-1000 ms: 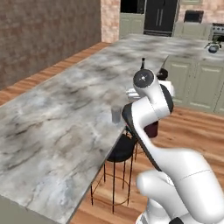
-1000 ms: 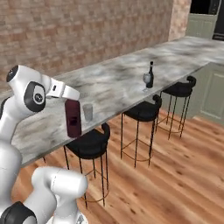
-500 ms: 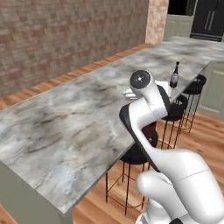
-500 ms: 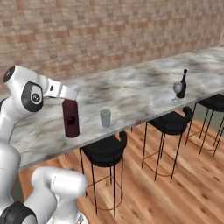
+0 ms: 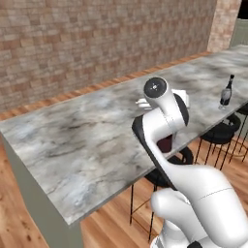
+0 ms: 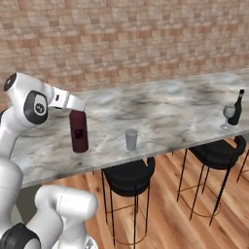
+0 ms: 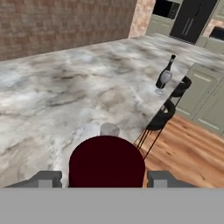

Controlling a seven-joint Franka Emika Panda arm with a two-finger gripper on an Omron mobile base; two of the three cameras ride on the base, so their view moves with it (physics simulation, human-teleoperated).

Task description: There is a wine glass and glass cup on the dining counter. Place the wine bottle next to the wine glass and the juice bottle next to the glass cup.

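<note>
Right base view: the squat maroon juice bottle [image 6: 79,131] is gripped by its top in the half-open tool [image 6: 76,104] over the marble surface [image 6: 165,104], and probably gets set down beside the small clear glass cup [image 6: 131,139] next.

In the left base view the juice bottle [image 5: 165,143] is mostly hidden behind the arm, with only a maroon patch seen, and the stools [image 5: 220,133] are partly covered by the counter [image 5: 72,140] and cut by the right edge. In the hand view the bottle's body is concealed beneath its own round top, and the glass cup [image 7: 110,129] is partly hidden behind it. The wine glass [image 6: 228,113] is clear enough for its stem to be made out in the right base view.
</note>
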